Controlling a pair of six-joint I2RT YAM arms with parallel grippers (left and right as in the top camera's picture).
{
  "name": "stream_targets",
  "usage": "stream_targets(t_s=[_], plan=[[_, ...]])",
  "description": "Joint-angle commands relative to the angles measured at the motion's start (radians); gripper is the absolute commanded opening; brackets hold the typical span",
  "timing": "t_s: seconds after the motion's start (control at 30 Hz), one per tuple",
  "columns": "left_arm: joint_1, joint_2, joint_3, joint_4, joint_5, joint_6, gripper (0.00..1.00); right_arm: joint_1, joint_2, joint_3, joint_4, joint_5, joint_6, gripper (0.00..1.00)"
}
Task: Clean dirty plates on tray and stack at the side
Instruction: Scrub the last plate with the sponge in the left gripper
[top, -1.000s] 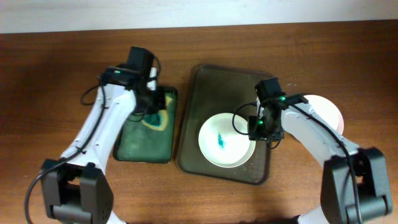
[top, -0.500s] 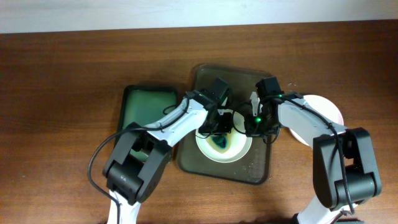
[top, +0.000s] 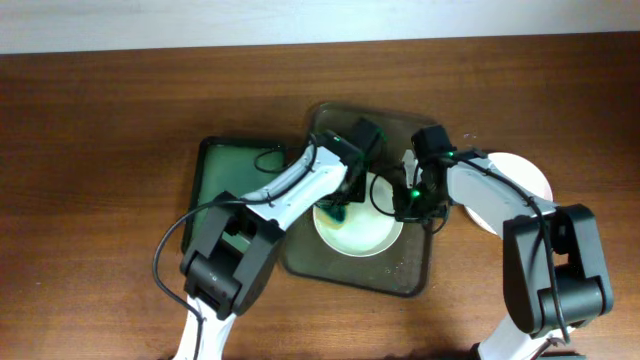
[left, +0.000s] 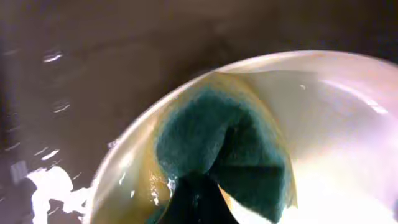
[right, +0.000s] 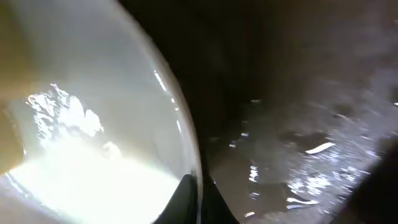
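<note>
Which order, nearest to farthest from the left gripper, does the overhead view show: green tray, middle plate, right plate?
1. Middle plate: under the left gripper, on the dark tray.
2. Green tray: at its left.
3. Right plate: at the far right.

Overhead evenly lit and sharp, wrist views dim, blurred, glare-streaked

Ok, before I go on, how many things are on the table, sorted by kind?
Plates: 2 (scrubbed plate, side plate)
Trays: 2 (dark tray, green tray)
Sponge: 1
Total: 5
</note>
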Motion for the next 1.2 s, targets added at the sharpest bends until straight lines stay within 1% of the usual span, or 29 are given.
stream_targets(t_s=[0.0, 0.1, 0.2, 0.27, 0.33, 0.37, 0.4, 0.47, 0.57, 0.6, 0.63, 0.73, 0.83, 0.93, 1.0, 1.07, 1.1, 1.17], plan=[[-0.055, 0.077, -0.005, 0.119, 0.513, 0.093, 0.0, 0.003, 0.02, -0.003, 0.003, 0.032, -0.003, 0.04], [-0.114, 0.079, -0.005, 0.127, 0.531, 0.116, 0.0, 0.003, 0.02, -0.003, 0.003, 0.032, -0.003, 0.04], [-0.126, 0.079, -0.005, 0.121, 0.535, 0.121, 0.0, 0.003, 0.02, -0.003, 0.003, 0.032, -0.003, 0.04], [-0.12, 0.078, -0.005, 0.098, 0.542, 0.145, 0.0, 0.003, 0.02, -0.003, 0.003, 0.032, -0.003, 0.05], [-0.101, 0.078, -0.004, 0.034, 0.547, 0.146, 0.0, 0.003, 0.02, -0.003, 0.003, 0.032, -0.003, 0.04], [-0.088, 0.078, -0.003, -0.037, 0.595, 0.146, 0.0, 0.003, 0.02, -0.003, 0.003, 0.032, -0.003, 0.04], [-0.085, 0.078, -0.003, -0.074, 0.61, 0.149, 0.0, 0.003, 0.02, -0.003, 0.004, 0.032, -0.003, 0.04], [-0.084, 0.078, -0.003, -0.115, 0.589, 0.199, 0.0, 0.003, 0.02, -0.003, 0.008, 0.032, -0.003, 0.04], [-0.067, 0.078, -0.003, -0.111, 0.322, 0.181, 0.0, 0.003, 0.02, -0.003, 0.007, 0.032, -0.003, 0.04], [-0.036, 0.078, -0.003, -0.112, 0.159, 0.139, 0.0, 0.003, 0.02, -0.003, 0.006, 0.032, -0.003, 0.04], [-0.003, 0.078, -0.002, -0.117, 0.071, 0.095, 0.0, 0.003, 0.02, -0.003, 0.006, 0.032, -0.003, 0.04], [0.1, 0.078, 0.018, -0.152, -0.087, -0.008, 0.0, 0.003, 0.02, -0.003, 0.006, 0.032, -0.003, 0.04], [0.188, 0.078, 0.069, -0.198, -0.092, -0.013, 0.0, 0.003, 0.02, -0.003, 0.006, 0.036, -0.003, 0.04], [0.204, 0.078, 0.153, -0.25, -0.095, -0.013, 0.0, 0.003, 0.02, -0.003, 0.006, 0.036, -0.003, 0.04], [0.204, 0.078, 0.238, -0.335, -0.09, -0.013, 0.0, 0.003, 0.02, -0.003, 0.005, 0.036, -0.003, 0.04], [0.204, 0.078, 0.363, -0.477, -0.095, -0.01, 0.0, 0.003, 0.02, -0.003, 0.005, 0.036, -0.003, 0.04], [0.206, 0.078, 0.428, -0.536, -0.127, 0.035, 0.0, 0.003, 0.02, -0.003, 0.004, 0.035, -0.003, 0.04], [0.217, 0.078, 0.52, -0.634, -0.257, 0.048, 0.0, 0.003, 0.02, -0.003, -0.002, 0.036, -0.004, 0.04]])
